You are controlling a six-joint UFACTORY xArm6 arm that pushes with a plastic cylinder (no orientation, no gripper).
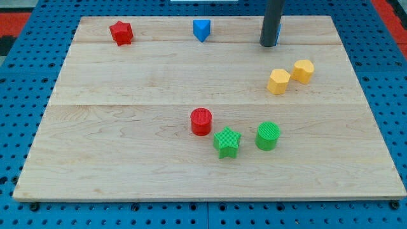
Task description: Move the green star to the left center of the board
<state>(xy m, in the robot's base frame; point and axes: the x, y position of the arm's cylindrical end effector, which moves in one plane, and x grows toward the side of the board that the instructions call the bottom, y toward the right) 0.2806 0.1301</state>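
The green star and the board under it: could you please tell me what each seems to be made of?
The green star-shaped block looks like matte plastic, possibly 3D-printed: fine ridges line its top. The pale board looks like unvarnished wood: lengthwise grain and plank seams show. My tip stands far off, near the view's top right.

green star (227,141): ribbed top, lying flat on the counter (127,146), lower middle of the view, slightly right of centre. Sits between red cylinder (201,121) up-left and green cylinder (268,135) to its right, just beside both, contact with red one can't be confirmed. Well apart from the board's left edge.
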